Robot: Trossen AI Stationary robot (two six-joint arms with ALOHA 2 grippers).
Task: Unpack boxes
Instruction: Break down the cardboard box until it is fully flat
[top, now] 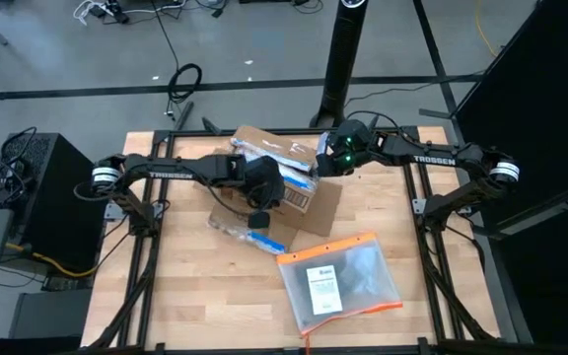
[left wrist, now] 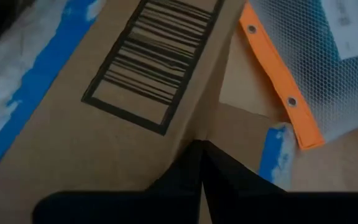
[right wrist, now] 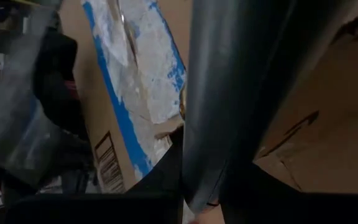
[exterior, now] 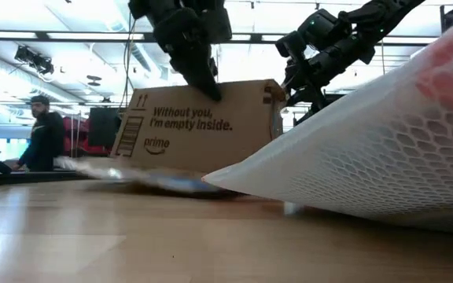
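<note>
Plywood table (top: 185,316) under both arms. Left claw (top: 260,194), clenched and empty, presses on the box (top: 309,202) at the table's middle. Right claw (top: 331,158), nearly closed, seems to pinch a flap at the box's far edge. Best to hold the box down steadily while lifting the flap slowly, keeping clear of the pouch (top: 343,281) nearby.

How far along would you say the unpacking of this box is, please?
Early to midway. Done: a mesh pouch already lies on the table. In hand: the left claw, shut, presses on the cardboard box, while the right claw works at its far edge. Left: I cannot tell what remains inside.
</note>
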